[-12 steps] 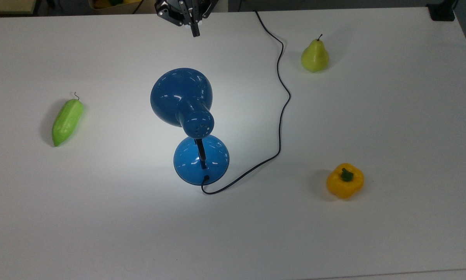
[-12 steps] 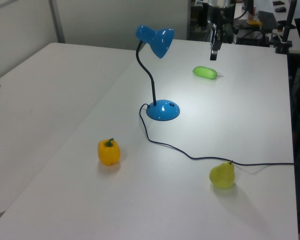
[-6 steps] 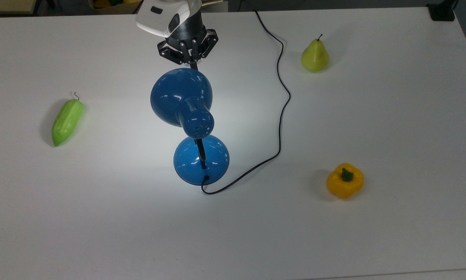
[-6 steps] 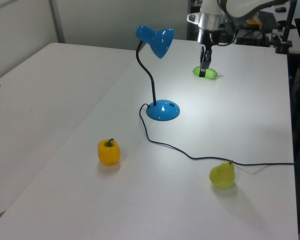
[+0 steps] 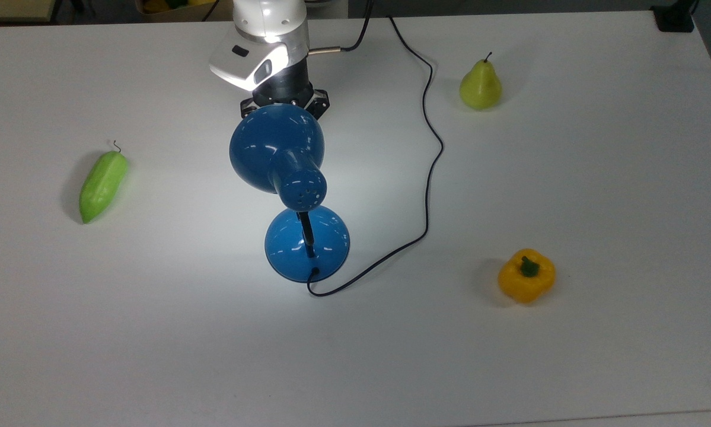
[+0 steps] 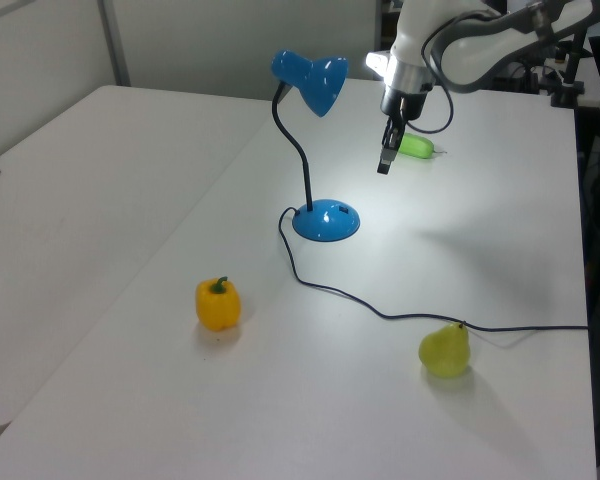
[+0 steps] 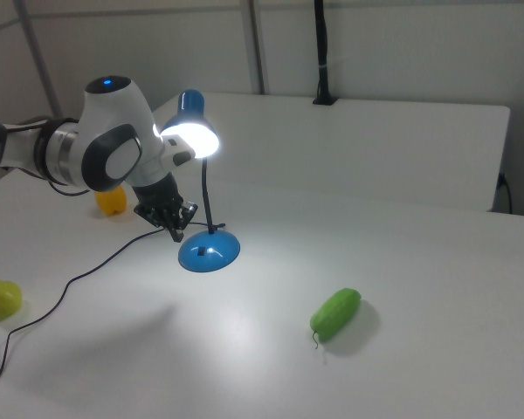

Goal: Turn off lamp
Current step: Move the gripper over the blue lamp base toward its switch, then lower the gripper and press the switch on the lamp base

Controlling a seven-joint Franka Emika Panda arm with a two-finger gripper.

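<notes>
The white table [image 5: 568, 356] carries everything. The arm [image 6: 450, 45] reaches in over it, its gripper [image 6: 385, 160] pointing down above the table, near the lamp's shade; its fingers look pressed together and hold nothing. The lamp [image 5: 278, 148] stands mid-table, lit. Its neck rises from the round base [image 6: 326, 221] and the shade tips toward the left view's right, casting a bright pool. Well apart lie a cucumber [image 5: 102, 185], pear [image 5: 480, 86] and pepper [image 5: 526, 276].

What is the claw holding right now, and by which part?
Nothing is held. The claw hangs in the air beside the lit glossy blue desk lamp, above the white table, fingers together, touching nothing.
</notes>
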